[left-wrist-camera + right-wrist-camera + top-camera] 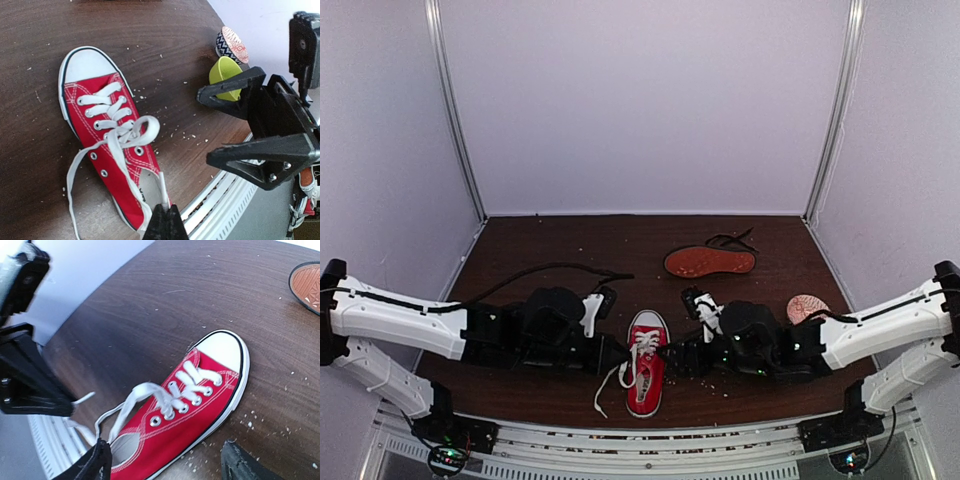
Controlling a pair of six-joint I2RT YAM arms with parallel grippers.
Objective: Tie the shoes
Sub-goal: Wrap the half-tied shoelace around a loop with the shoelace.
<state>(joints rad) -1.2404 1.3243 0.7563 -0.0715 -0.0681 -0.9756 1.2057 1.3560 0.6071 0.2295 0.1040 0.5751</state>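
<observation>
Red sneaker (646, 362) sitting upright on the tabletop (570, 250) between the two arms, toe pointing away from the bases, white laces (122, 137) lying loose and untied; black shoe (710, 262) lying upside down well behind it, reddish sole showing. Left tool (166, 220) pinching one lace end beside the sneaker's heel, jaws closed tight on it. Right tool (165, 455) hanging wide apart just beside the sneaker, gripping nothing

Grn cup (226, 76) beside patterned cup (231, 44) on tbl (165, 30).
</observation>
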